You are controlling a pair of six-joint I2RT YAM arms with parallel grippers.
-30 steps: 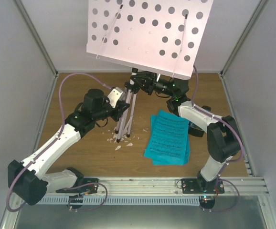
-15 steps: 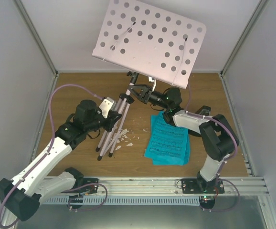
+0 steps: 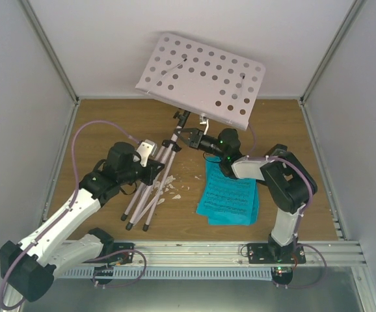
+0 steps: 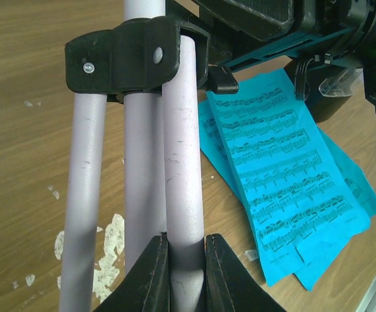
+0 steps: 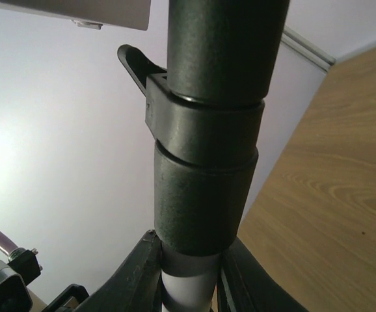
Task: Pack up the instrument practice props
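Observation:
The pale pink perforated music stand (image 3: pixel 201 78) leans over the back of the table, its folded tripod legs (image 3: pixel 150 192) slanting toward the near left. My left gripper (image 3: pixel 155 168) is shut on one tripod leg (image 4: pixel 183 195), just below the black leg hub (image 4: pixel 133 55). My right gripper (image 3: pixel 184 136) is shut on the stand's pole (image 5: pixel 191 286), right under its black collar (image 5: pixel 204 188). The blue music sheets (image 3: pixel 230 195) lie flat on the table right of the legs and also show in the left wrist view (image 4: pixel 285 175). A small black object with a clear part (image 4: pixel 331 88), the metronome, shows partly behind the sheets.
White scraps (image 3: pixel 168 187) lie on the wood by the tripod legs, also in the left wrist view (image 4: pixel 110 240). Grey enclosure walls (image 3: pixel 19 97) close in the left, back and right. A metal rail (image 3: pixel 194 250) runs along the near edge.
The stand has tipped lower, and its desk has dropped in the view. The tripod legs swung toward the near left. Both grippers moved with it, still shut on it.

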